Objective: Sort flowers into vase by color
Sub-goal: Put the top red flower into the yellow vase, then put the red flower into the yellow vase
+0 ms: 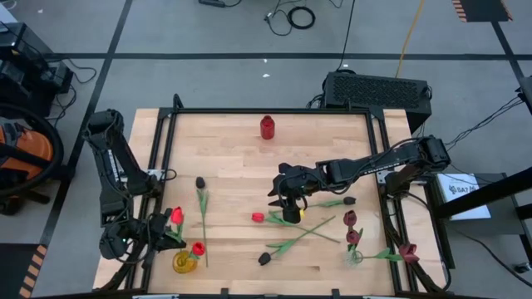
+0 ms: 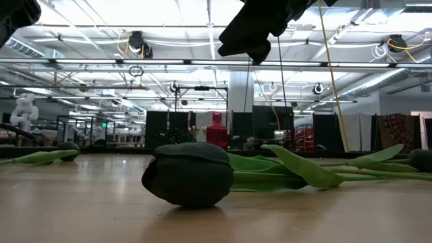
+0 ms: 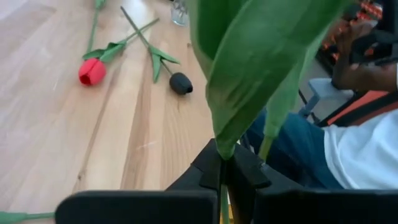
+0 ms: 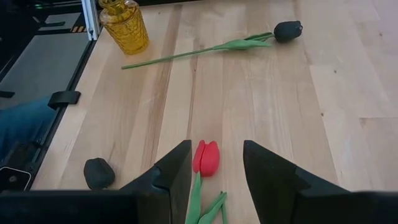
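Note:
My left gripper (image 1: 158, 227) is at the table's near left corner, shut on a red tulip (image 1: 176, 216) beside the yellow vase (image 1: 184, 262). Another red tulip (image 1: 198, 247) stands in that vase. In the left wrist view the held tulip's green leaves (image 3: 261, 68) cover the upper middle of the picture and its head is hidden. My right gripper (image 4: 214, 163) is open above a red tulip (image 4: 206, 157) that lies on the table's middle (image 1: 258, 218). Its fingers are well above the head without touching it. It also shows high above the table in the low view (image 2: 260, 27). My left gripper pinches the red tulip's green stem (image 3: 222, 167) between its two fingers, just below the leaves. The leaves stand out forward past the fingertips. The tulip's head (image 1: 176, 216) is beyond the gripper, toward the table's middle.
Black tulips lie on the table (image 1: 199, 181) (image 1: 264, 259) (image 1: 349, 200); one is close in the low view (image 2: 189, 172). Maroon tulips (image 1: 352, 236) stand in a clear vase (image 1: 356, 256), and another (image 1: 407, 249) lies at the right edge. A red vase (image 1: 267, 126) stands at the far side. A seated person (image 3: 348, 143) is beyond the table.

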Controlling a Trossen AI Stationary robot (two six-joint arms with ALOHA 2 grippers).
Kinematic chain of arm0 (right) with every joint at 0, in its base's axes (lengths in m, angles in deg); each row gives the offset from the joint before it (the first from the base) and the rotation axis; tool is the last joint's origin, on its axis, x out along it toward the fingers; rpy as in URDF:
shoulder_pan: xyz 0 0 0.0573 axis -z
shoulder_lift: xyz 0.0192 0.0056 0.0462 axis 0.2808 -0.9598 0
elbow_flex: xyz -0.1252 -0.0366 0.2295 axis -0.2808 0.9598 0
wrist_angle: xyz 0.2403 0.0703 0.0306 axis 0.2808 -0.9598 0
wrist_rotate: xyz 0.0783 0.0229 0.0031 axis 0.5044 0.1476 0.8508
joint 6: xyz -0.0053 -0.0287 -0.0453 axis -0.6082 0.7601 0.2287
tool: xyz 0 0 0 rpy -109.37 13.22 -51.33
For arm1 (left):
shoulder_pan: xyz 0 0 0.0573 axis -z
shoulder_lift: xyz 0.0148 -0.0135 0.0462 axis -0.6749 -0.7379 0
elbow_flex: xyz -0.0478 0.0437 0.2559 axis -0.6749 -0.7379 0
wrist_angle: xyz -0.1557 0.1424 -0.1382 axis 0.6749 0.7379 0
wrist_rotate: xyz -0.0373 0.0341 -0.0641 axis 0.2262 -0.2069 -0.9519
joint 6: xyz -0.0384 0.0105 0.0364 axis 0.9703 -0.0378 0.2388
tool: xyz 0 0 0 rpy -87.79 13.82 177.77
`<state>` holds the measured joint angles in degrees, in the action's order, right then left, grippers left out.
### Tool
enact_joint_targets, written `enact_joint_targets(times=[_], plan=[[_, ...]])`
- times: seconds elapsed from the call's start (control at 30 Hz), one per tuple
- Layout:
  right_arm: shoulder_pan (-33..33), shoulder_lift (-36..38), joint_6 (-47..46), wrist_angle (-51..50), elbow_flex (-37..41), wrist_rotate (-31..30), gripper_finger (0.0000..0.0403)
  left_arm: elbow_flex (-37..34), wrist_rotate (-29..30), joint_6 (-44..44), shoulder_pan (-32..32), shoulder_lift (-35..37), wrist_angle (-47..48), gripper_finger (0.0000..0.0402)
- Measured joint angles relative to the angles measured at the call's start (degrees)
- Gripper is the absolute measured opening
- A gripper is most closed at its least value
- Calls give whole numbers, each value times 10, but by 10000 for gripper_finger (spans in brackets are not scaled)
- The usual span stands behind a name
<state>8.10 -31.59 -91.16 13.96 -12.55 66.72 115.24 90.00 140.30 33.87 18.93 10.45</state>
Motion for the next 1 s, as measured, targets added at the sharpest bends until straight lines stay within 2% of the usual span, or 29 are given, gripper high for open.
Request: enact_joint_targets(times=[0.23, 0.5, 0.6, 0.83, 1.0], plan=[[0, 0, 0, 0, 0, 0, 137, 0, 0, 0, 9, -44, -26, 13], [0, 0, 0, 0, 0, 1, 137, 0, 6, -1, 9, -60, -43, 18], [0, 0, 0, 0, 0, 1, 137, 0, 8, -3, 9, -60, -37, 42], [0, 0, 0, -5, 0, 1, 137, 0, 16, -1, 9, -59, -37, 132], [-4, 0, 0, -23, 0, 1, 137, 0, -38, -1, 10, -16, -24, 170]])
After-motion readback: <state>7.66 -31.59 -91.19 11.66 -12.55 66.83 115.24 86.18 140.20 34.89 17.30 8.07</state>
